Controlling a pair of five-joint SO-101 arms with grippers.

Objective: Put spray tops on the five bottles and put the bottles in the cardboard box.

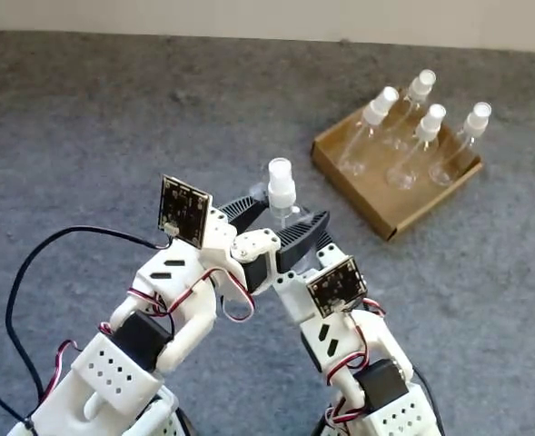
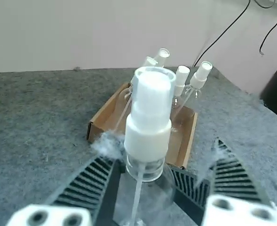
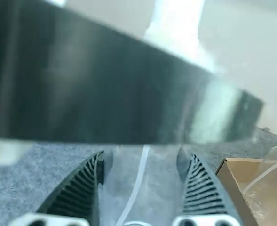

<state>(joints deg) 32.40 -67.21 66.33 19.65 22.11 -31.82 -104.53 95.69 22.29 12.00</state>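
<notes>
The high camera looks steeply down from behind the two white arms (image 1: 185,309) across the grey carpeted table (image 1: 85,118), with the shallow brown cardboard box (image 1: 376,204) at upper right. Each wrist camera rides low and very near the upright clear plastic bottle with a white spray top (image 2: 147,122), facing that box beyond. All three views share bottle and box.

No readable text, label, brand, number or sign appeared anywhere. The clear bottles (image 1: 403,136) and the cardboard box (image 1: 376,207) at far right were plain. Any markings on the arms' circuit boards (image 1: 183,211) were too small to read.
</notes>
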